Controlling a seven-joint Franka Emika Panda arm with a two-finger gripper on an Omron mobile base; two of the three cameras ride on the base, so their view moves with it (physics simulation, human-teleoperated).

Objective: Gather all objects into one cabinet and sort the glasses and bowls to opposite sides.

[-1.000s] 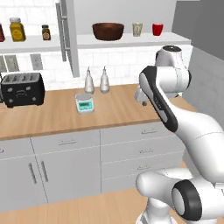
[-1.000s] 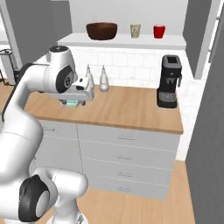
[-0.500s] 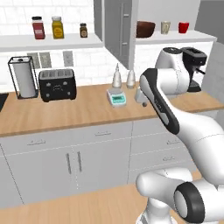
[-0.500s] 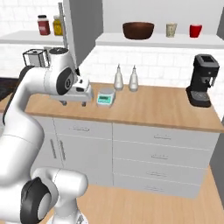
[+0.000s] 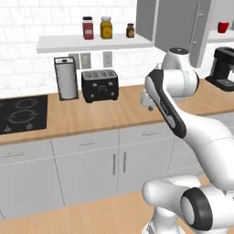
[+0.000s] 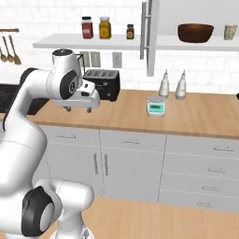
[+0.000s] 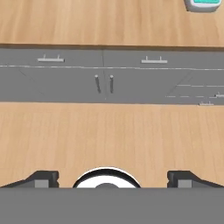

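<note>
Brown bowl (image 6: 195,32) and a beige tumbler (image 6: 229,31) now sit far right on the cabinet shelf (image 6: 200,44), since the base has rolled left along the surface (image 6: 186,116). Its tool (image 6: 78,108) hangs spread wide, empty, so gathering hasn't begun.

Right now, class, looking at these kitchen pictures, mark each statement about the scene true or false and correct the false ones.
1. The dark brown bowl sits on the cabinet shelf. True.
2. The gripper is shut on a cup. False: its jaws stand wide open, holding nothing.
3. The toaster stands on the wooden counter. True.
4. Three jars sit inside a drawer. False: they stand on the open wall shelf.
5. The red cup rests on the stove. False: it is up on the shelf.
</note>
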